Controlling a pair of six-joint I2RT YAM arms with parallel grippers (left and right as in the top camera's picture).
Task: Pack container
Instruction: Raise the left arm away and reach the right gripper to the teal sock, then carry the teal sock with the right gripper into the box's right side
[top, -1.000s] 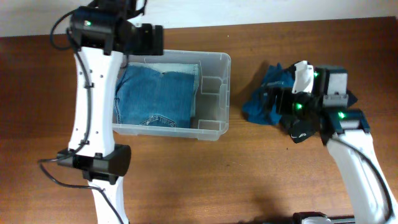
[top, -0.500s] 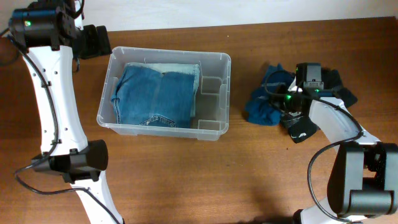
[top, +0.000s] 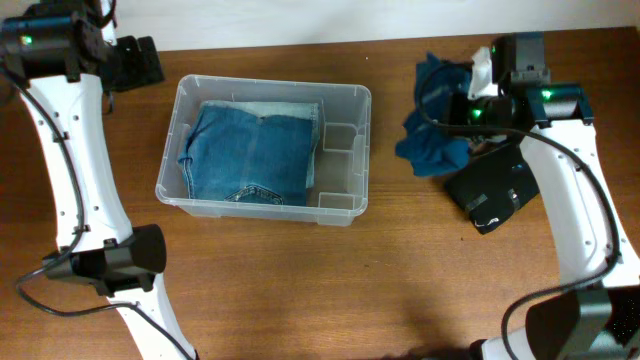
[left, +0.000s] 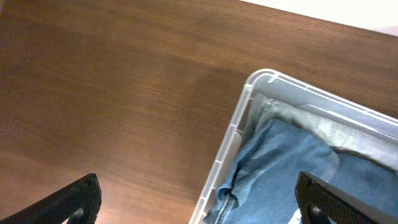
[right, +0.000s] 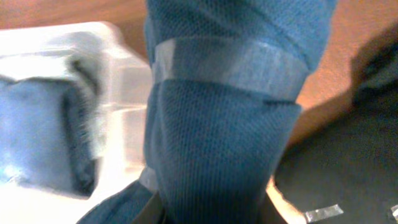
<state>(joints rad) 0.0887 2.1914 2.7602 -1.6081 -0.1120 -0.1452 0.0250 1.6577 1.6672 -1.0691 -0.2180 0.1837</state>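
Note:
The clear plastic container (top: 345, 100) stands left of centre with folded blue jeans (top: 250, 150) filling its left part. My right gripper (top: 460, 110) is shut on a dark blue garment (top: 432, 125), which hangs bunched to the right of the container. In the right wrist view this garment (right: 224, 124) fills the middle and hides the fingers of the right gripper (right: 214, 214). My left gripper (top: 150, 62) is open and empty, just outside the container's far left corner. In the left wrist view its fingertips (left: 78, 199) straddle the container rim (left: 261, 78) and the jeans (left: 298, 162).
A black garment (top: 495, 190) lies flat on the table under and right of the blue one, also visible as the black garment (right: 348, 174) in the right wrist view. The container's right compartment (top: 340, 165) holds nothing. The table's back edge (top: 300, 42) meets a white wall.
My right gripper closed on the blue garment and carried it up and towards the back of the table. My left arm swung left, off the container.

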